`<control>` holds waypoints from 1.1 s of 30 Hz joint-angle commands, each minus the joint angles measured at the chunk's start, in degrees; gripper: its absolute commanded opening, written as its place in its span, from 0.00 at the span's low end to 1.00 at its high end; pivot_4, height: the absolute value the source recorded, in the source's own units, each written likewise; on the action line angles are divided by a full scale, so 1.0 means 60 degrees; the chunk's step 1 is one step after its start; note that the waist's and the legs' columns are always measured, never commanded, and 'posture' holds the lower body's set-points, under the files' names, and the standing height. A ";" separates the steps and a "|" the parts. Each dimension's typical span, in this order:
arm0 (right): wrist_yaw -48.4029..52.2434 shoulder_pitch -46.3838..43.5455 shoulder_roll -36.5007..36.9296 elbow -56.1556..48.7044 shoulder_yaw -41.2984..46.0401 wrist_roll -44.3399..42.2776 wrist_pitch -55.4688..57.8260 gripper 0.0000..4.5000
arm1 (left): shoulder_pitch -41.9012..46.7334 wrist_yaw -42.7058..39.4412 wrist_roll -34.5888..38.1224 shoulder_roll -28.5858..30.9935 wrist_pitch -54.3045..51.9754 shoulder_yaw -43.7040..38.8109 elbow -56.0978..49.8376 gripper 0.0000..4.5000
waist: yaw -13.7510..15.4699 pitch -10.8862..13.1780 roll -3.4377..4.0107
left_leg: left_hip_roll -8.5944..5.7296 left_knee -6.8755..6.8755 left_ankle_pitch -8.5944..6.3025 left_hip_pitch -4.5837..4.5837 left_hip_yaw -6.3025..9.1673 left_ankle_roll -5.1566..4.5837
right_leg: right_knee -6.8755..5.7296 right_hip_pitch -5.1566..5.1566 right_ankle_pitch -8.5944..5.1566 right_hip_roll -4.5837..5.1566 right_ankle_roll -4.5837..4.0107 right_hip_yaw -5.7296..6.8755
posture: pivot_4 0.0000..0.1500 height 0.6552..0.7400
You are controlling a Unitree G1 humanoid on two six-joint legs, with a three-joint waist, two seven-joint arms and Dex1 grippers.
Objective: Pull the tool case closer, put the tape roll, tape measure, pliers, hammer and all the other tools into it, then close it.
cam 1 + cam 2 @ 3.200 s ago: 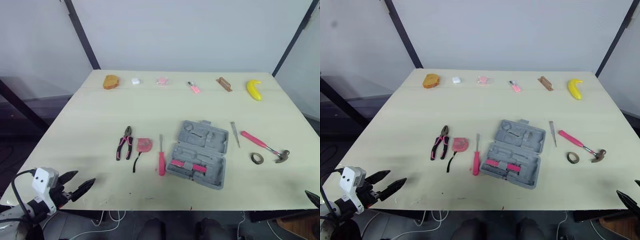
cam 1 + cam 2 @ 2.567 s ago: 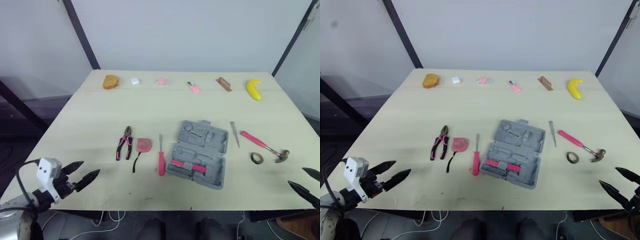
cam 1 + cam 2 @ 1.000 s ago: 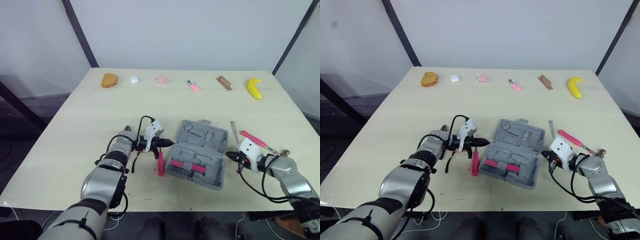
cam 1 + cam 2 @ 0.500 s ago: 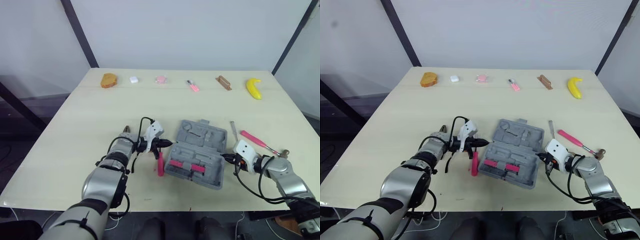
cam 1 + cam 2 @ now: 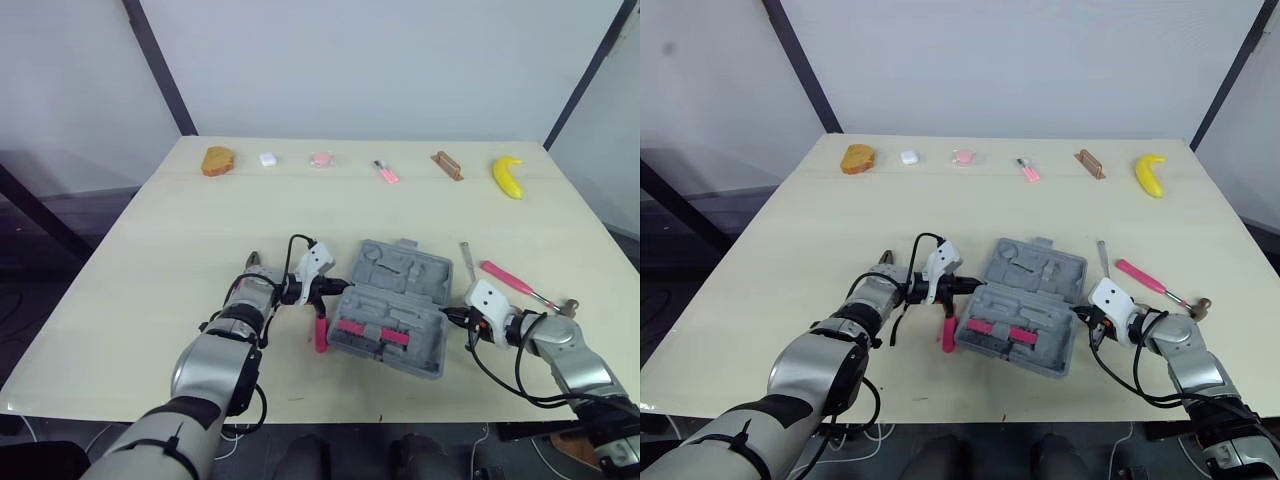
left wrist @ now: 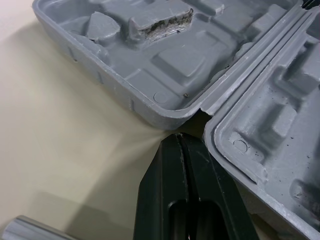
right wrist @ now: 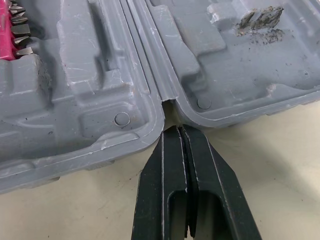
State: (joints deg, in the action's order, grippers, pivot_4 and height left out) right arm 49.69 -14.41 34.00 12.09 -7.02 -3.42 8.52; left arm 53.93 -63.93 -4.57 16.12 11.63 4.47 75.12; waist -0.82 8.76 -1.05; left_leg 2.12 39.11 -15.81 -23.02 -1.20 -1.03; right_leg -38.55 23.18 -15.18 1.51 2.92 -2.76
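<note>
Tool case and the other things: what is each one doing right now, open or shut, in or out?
tool case: open, lying flat on the table
left gripper: shut, tip at the case's hinge gap
right gripper: shut, tip at the hinge gap on the other side
hammer: on the table, outside the case
red screwdriver: on the table, outside the case

Grey arms [image 5: 215,362] — black-fingered left gripper [image 6: 180,144]
</note>
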 commanded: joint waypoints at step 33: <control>0.0764 0.0427 -0.0306 -0.1240 -0.0210 -0.0320 0.0215 0.00 | -0.1771 -0.2569 0.0361 0.0460 -0.1295 0.0190 -0.2848 0.01 | -0.0004 -0.0002 0.0003 | 0.0003 0.0001 0.0000 0.0004 0.0002 0.0000 | -0.0008 0.0000 0.0000 0.0000 -0.0001 -0.0001 | 1.00 1.00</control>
State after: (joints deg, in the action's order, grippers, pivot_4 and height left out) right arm 53.50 -11.89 32.78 7.91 -7.25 -4.36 10.14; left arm 44.19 -77.92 -3.03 19.72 4.94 4.18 60.37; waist -0.85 8.75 -1.04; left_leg 2.13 39.12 -15.81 -22.99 -1.19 -1.03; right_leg -38.60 23.19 -15.18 1.50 2.91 -2.77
